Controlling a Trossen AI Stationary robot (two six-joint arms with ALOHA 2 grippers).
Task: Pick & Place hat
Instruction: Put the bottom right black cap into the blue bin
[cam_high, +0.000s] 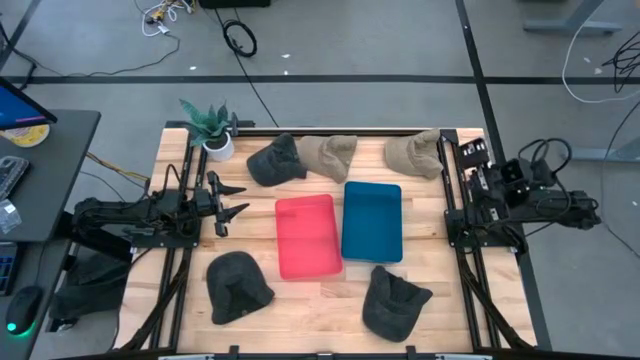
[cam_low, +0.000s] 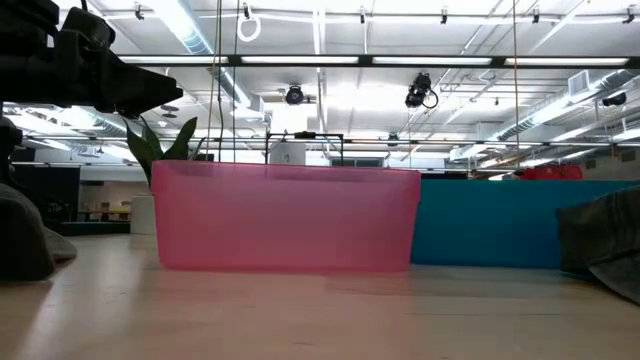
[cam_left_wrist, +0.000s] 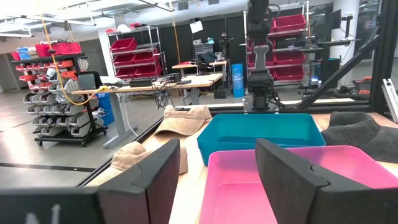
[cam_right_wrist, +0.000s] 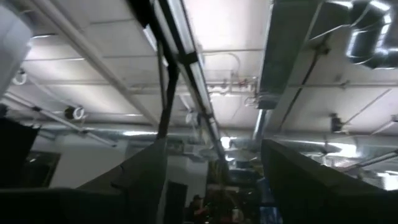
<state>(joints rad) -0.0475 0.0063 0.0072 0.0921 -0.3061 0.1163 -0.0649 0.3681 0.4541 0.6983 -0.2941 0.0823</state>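
Several hats lie flat on the wooden table: a dark grey one (cam_high: 275, 160) and two tan ones (cam_high: 327, 154) (cam_high: 415, 152) along the far edge, and two dark grey ones (cam_high: 238, 286) (cam_high: 392, 300) near the front. A pink bin (cam_high: 308, 236) and a blue bin (cam_high: 372, 221) stand in the middle. My left gripper (cam_high: 232, 200) hovers open at the table's left side, pointing toward the pink bin (cam_left_wrist: 348, 180) and touching nothing. My right gripper (cam_right_wrist: 214, 180) is open, moving at the table's right edge (cam_high: 470, 165) and facing the ceiling.
A small potted plant (cam_high: 212, 125) stands at the far left corner, just beyond my left gripper. Black frame rails run along both sides of the table (cam_high: 460, 215). Bare wood shows between the bins and the near hats (cam_high: 320, 300).
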